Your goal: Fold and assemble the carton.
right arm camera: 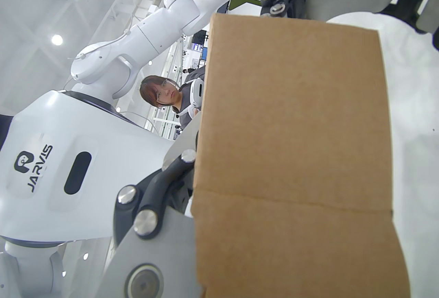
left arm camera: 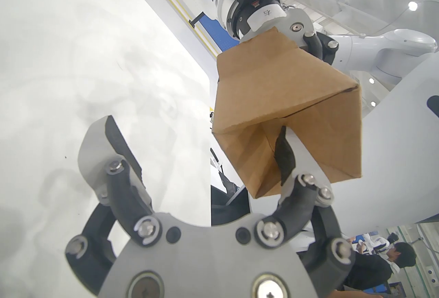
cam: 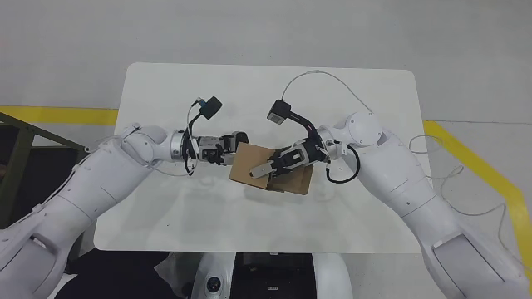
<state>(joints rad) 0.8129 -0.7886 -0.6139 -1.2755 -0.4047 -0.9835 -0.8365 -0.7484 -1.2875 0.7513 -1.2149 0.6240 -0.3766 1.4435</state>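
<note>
The brown cardboard carton [left arm camera: 288,90] hangs between the tools over the white table [cam: 349,91], the right tool [cam: 266,169] clamped on its far end to steady it, apparently so one finger [left arm camera: 284,155] of the wide-spread left tool [left arm camera: 195,131] can square its near opening.

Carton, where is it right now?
Top view: the carton is near the middle of the table, between the left hand and the right hand.

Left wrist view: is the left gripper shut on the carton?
No, the left gripper is open: one finger sits inside the carton, the other well clear of it.
</note>
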